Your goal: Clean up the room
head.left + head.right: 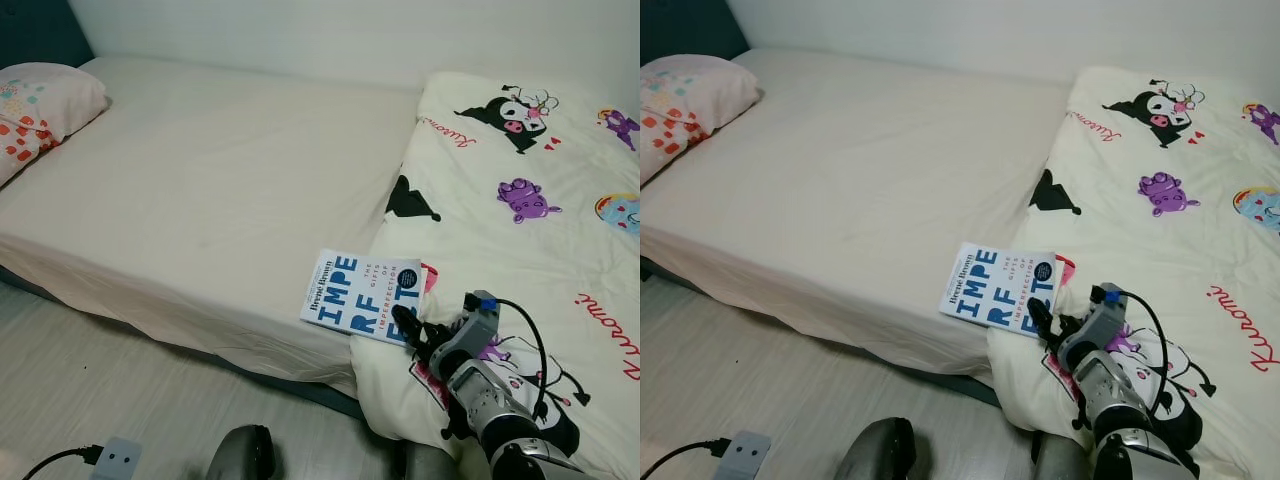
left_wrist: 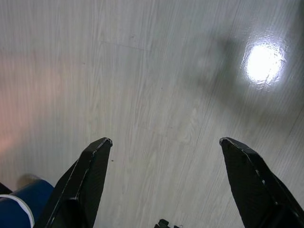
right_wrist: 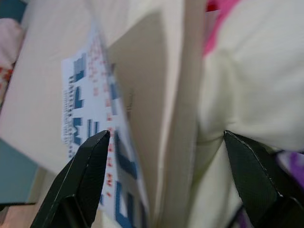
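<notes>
Cream sheets cover the bed (image 1: 210,190), seen from the head camera with a patterned pillow (image 1: 40,110) at its far left and a cartoon-print duvet (image 1: 520,250) bunched over its right side. At the bed's near edge lies a white book (image 1: 362,297) with blue lettering, its right side resting against the duvet's fold; the right gripper (image 1: 418,335) reaches it from the near right, fingers spread at the book's near corner. A black cable and the left wrist's grey camera mount hang over the pale wood floor (image 1: 70,380), near left. At the left wrist, the left gripper (image 2: 164,142) hangs released above floorboards. At the right wrist, the open fingers (image 3: 85,175) straddle the book's raised edge, blurred at close range.
</notes>
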### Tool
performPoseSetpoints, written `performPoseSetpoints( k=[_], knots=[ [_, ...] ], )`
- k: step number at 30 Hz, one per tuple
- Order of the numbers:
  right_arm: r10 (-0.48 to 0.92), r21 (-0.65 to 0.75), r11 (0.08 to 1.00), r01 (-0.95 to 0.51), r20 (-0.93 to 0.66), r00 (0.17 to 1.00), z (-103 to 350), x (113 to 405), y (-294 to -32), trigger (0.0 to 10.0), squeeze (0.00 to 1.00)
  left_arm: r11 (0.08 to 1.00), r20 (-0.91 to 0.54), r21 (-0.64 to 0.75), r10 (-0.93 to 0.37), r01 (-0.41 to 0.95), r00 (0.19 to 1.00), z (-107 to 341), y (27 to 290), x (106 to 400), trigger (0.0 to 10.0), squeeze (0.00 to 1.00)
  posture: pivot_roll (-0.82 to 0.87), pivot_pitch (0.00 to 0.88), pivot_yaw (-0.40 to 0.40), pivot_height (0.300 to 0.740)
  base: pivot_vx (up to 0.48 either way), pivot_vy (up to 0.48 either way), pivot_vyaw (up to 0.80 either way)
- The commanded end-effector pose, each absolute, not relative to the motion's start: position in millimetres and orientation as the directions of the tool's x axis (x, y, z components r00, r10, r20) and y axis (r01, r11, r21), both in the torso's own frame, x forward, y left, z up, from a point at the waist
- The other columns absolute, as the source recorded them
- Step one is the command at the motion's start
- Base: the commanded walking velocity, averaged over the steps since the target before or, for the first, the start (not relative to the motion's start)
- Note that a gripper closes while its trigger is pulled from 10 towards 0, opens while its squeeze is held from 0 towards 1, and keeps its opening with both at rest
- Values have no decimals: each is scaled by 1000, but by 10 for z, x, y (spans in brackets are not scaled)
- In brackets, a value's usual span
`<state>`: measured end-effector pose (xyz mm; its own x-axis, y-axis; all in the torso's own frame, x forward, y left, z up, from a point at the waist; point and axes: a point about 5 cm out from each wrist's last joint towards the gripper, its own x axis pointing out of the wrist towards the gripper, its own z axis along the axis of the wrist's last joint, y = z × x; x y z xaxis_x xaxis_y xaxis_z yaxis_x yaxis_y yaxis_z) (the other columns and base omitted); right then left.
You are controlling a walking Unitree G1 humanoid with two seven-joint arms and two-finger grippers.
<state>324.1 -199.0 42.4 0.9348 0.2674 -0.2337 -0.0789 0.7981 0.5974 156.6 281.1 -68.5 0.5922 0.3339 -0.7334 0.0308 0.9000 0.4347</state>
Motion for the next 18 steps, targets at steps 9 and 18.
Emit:
performPoseSetpoints(
  k=[9, 18],
  knots=[
    [395, 672, 713, -200, -148, 907, 475, 3259, -1800, 10000, 0, 892, -755, 449, 342, 61, 559, -722, 2861, 1442, 10000, 0, 81, 206, 56, 585, 0, 0, 0],
    [338, 654, 739, -160, -155, 928, 490, 3270, -1903, 0, 0, 893, -766, 445, 343, 63, 544, -752, 2835, 1399, 10000, 0, 79, 194, 47, 585, 0, 0, 0]
  ],
)
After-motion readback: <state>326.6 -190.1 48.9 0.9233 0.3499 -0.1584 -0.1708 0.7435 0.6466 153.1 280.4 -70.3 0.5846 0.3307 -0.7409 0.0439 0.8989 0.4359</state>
